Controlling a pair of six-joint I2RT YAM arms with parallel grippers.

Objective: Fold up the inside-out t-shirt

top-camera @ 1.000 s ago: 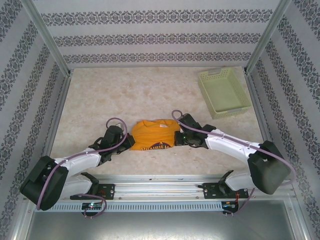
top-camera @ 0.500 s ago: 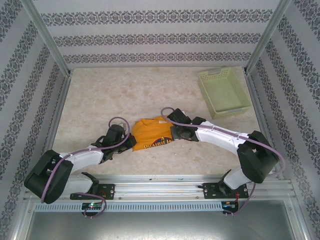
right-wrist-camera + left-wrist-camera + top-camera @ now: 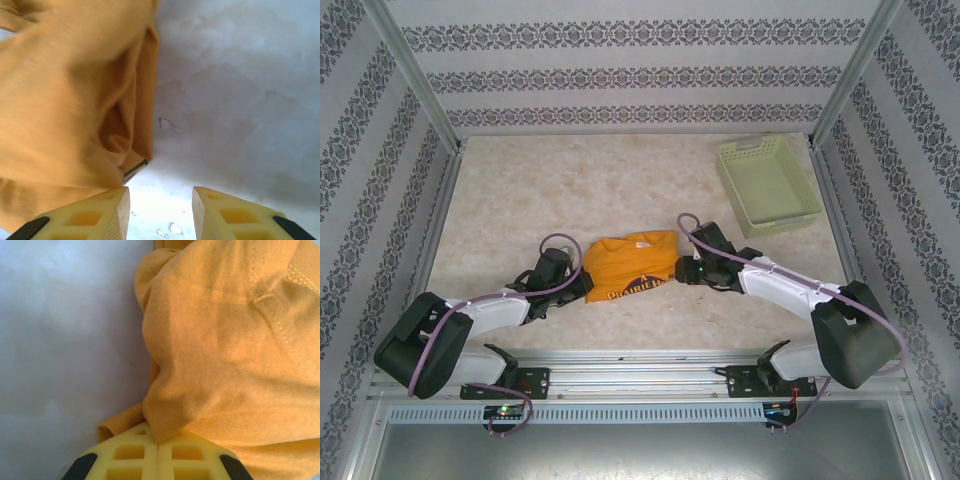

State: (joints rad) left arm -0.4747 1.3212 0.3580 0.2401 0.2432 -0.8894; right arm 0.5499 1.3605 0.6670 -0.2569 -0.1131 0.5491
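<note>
The inside-out t-shirt (image 3: 627, 265) lies bunched in a small orange-yellow heap on the table between both arms, dark lettering along its near edge. My left gripper (image 3: 578, 285) sits at the heap's left edge, shut on a pinch of the t-shirt (image 3: 220, 355); the cloth rises from between its yellow fingers (image 3: 130, 455). Just off the heap's right edge my right gripper (image 3: 682, 270) is open, with bare table between its fingers (image 3: 90, 217). In the right wrist view the t-shirt (image 3: 60, 100) lies left of the jaws, a folded edge close to the left finger.
A pale green plastic basket (image 3: 767, 184) stands at the back right of the table. Patterned walls and metal posts close in the table on three sides. A metal rail (image 3: 640, 365) runs along the near edge by the arm bases.
My right gripper let go of the t-shirt, opened, and drew back to the right of the heap. The cloth dropped and settled flatter. The left gripper kept its hold in place.
</note>
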